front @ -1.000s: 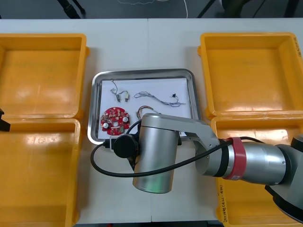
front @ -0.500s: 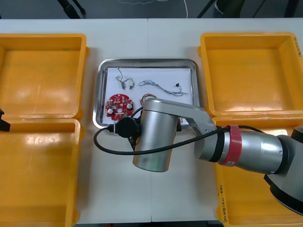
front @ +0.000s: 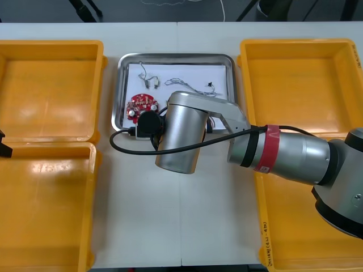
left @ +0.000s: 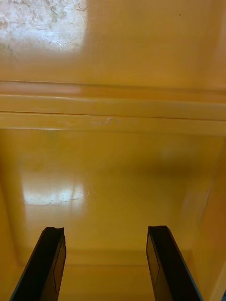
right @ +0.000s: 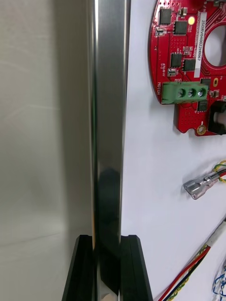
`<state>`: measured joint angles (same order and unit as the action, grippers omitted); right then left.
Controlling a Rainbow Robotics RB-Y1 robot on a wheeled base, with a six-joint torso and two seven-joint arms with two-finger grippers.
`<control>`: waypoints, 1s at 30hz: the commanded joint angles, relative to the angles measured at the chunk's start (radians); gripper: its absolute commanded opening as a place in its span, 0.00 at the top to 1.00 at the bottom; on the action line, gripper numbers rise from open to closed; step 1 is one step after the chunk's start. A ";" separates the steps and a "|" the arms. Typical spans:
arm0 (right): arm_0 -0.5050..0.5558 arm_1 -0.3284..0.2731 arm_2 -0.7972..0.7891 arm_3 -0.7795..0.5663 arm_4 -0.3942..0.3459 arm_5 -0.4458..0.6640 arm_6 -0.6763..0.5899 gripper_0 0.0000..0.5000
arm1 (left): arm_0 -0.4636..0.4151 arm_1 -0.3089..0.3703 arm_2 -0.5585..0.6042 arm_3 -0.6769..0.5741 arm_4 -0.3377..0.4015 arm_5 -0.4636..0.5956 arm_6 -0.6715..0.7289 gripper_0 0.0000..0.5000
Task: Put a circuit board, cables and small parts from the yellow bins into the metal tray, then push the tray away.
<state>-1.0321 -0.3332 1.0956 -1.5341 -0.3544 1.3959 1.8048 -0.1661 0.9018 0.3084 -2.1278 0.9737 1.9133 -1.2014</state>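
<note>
The metal tray [front: 176,55], white inside, lies near the table's far edge between the yellow bins. It holds a round red circuit board [front: 141,104] and thin cables [front: 193,86]. My right arm's wrist [front: 178,133] covers the tray's near edge. In the right wrist view my right gripper [right: 107,237] is shut on the tray's shiny rim [right: 110,117], which stands between the two fingers. The circuit board [right: 188,56] and a red and yellow cable [right: 197,270] lie just inside that rim. My left gripper [left: 106,230] hangs open over a yellow bin's floor [left: 113,178].
Two yellow bins [front: 48,90] [front: 45,204] stand on the left and two [front: 300,88] [front: 306,226] on the right. My left arm [front: 3,144] rests at the far left edge. Bare table stretches in front of the tray.
The tray has slid away toward the table's far edge, with my right arm following it and holding its rim. The left arm has not moved.
</note>
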 commanded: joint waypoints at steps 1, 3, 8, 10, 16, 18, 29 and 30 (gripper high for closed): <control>-0.066 0.033 -0.048 0.028 -0.006 -0.035 0.042 1.00 | 0.014 -0.007 0.032 -0.026 -0.009 0.007 -0.063 0.00; -0.071 0.034 -0.049 0.038 -0.006 -0.045 0.045 1.00 | 0.014 -0.007 0.032 -0.026 -0.009 0.007 -0.063 0.00; -0.083 0.033 -0.052 0.069 -0.005 -0.071 0.050 1.00 | 0.014 -0.007 0.032 -0.026 -0.009 0.007 -0.063 0.00; -0.086 0.033 -0.057 0.080 -0.005 -0.083 0.053 1.00 | 0.014 -0.007 0.032 -0.026 -0.009 0.007 -0.063 0.00; -0.115 0.033 -0.059 0.126 -0.003 -0.135 0.061 1.00 | 0.014 -0.007 0.032 -0.026 -0.009 0.007 -0.063 0.00; -0.123 0.033 -0.059 0.140 0.000 -0.149 0.062 1.00 | 0.014 -0.007 0.032 -0.026 -0.009 0.007 -0.063 0.00; -0.140 0.033 -0.063 0.206 0.038 -0.245 0.067 1.00 | 0.014 -0.007 0.032 -0.026 -0.009 0.007 -0.063 0.00; -0.141 0.034 -0.063 0.209 0.040 -0.252 0.067 1.00 | 0.014 -0.007 0.032 -0.026 -0.009 0.007 -0.063 0.00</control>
<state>-1.1167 -0.3224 1.0687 -1.3309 -0.3289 1.1706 1.8319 -0.1660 0.9018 0.3084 -2.1278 0.9735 1.9133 -1.2014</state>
